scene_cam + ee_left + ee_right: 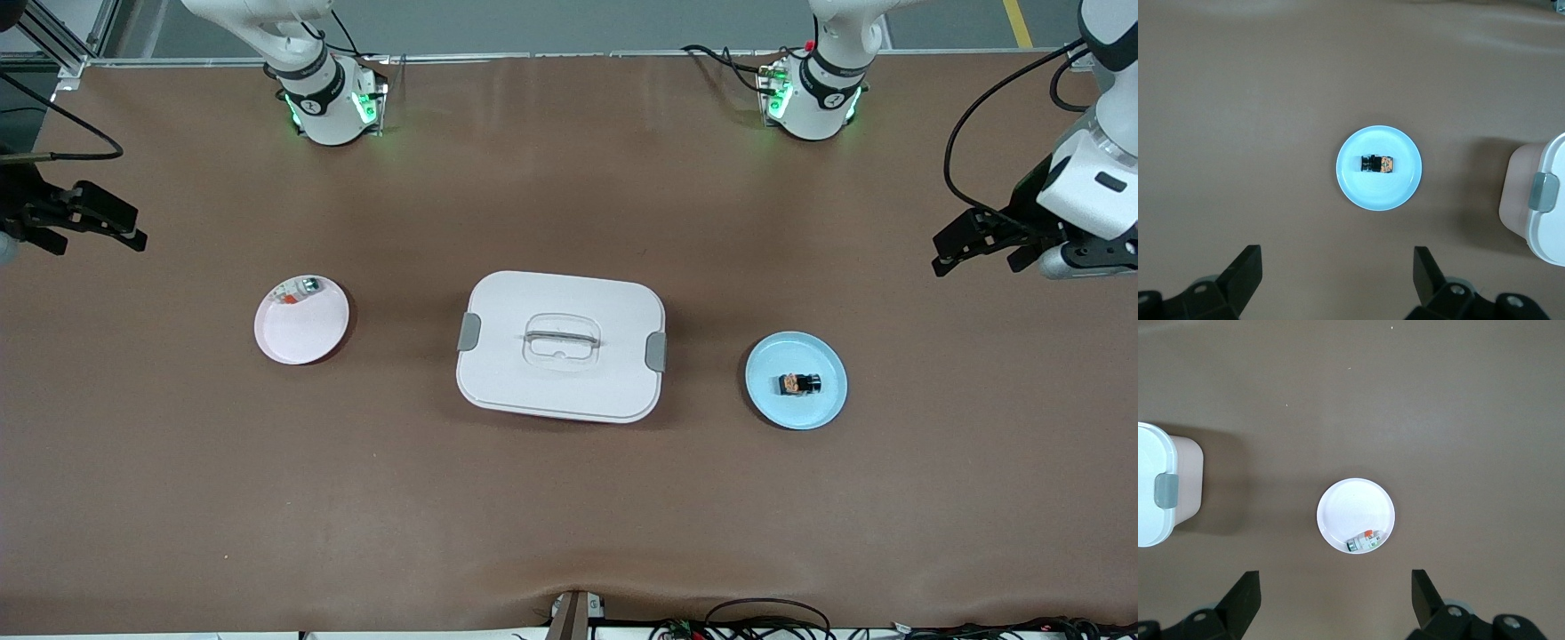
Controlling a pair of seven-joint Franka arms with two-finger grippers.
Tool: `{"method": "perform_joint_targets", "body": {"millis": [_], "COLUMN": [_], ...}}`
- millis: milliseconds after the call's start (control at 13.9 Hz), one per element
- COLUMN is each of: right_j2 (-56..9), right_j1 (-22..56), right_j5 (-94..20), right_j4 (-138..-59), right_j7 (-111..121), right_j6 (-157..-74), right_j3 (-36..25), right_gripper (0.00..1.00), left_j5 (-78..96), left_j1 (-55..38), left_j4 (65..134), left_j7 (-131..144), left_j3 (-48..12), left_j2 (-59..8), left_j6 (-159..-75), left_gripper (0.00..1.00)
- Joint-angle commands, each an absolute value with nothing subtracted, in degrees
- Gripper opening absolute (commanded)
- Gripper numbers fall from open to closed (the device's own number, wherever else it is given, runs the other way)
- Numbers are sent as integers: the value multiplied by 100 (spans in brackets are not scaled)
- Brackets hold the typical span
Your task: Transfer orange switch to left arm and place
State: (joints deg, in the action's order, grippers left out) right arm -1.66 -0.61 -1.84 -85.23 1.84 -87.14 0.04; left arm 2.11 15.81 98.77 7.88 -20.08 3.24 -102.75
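Currently, the orange switch (799, 384) is being carried by the blue plate (773, 398), where it is lying on its side near the middle of the plate, toward the left arm's end of the table. The box (560, 391) is being kept at the middle of the table, between the blue plate and the pink plate (307, 333), with its lid closed and its grey side latches down. A small white piece (299, 290) with red and green bits is being held by the pink plate, close to the rim that is farther from the front camera. The left gripper (972, 247) is being held up in the air over the bare table at the left arm's end, well apart from the blue plate; in the left wrist view its fingers (1245, 272) are being kept wide apart and nothing is being gripped between them, while the switch (1378, 163) is being seen far below them. The right gripper (93, 222) is being held high over the table at the right arm's end, well apart from the pink plate; its fingers (1243, 599) are also being kept spread wide, and they are holding nothing.
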Motion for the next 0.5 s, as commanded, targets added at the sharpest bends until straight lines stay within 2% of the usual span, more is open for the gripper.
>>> {"method": "perform_joint_targets", "body": {"millis": [0, 432], "right_j2": [-70, -62], "right_j1": [-105, -88], "right_j5": [-185, -185], "right_j4": [-8499, -8420], "right_j7": [220, 237], "right_j6": [-8701, -8640], "right_j3": [44, 62], "right_gripper": [100, 100], "left_j5": [176, 228], "left_j1": [1608, 1416], "left_j4": [9809, 9773], "left_j7": [677, 685], "left_j3": [-2021, -1890], "left_j2": [378, 334], "left_j6": [-10151, -10143], "left_gripper": [100, 100]}}
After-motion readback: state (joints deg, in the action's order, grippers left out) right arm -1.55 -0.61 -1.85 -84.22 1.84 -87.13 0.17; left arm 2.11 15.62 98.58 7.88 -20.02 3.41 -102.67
